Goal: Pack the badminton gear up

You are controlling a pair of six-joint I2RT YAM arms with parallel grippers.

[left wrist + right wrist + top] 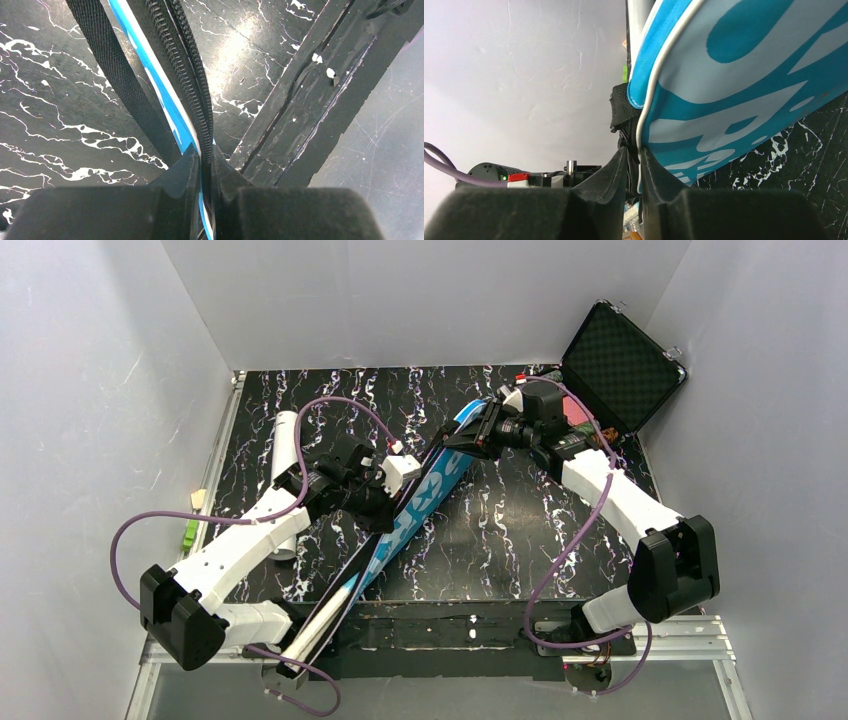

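The blue racket-shaped bag (425, 495) lies diagonally across the black table, its wide end far right, its narrow end over the near edge. The narrow end is white with black edges. My left gripper (206, 160) is shut on the bag's black zipper edge (192, 75) at mid-length; a black strap (117, 75) runs beside it. My right gripper (635, 152) is shut on the bag's white-piped rim (646, 100) at the wide end and holds it off the table. The long white tube (285, 455) lies at the left behind my left arm. No shuttlecocks show.
An open black hard case (622, 365) with foam lining stands at the far right corner. White walls close in the left, back and right. A metal rail (660, 635) runs along the table's near edge. A small green and white object (192, 525) sits by the left edge.
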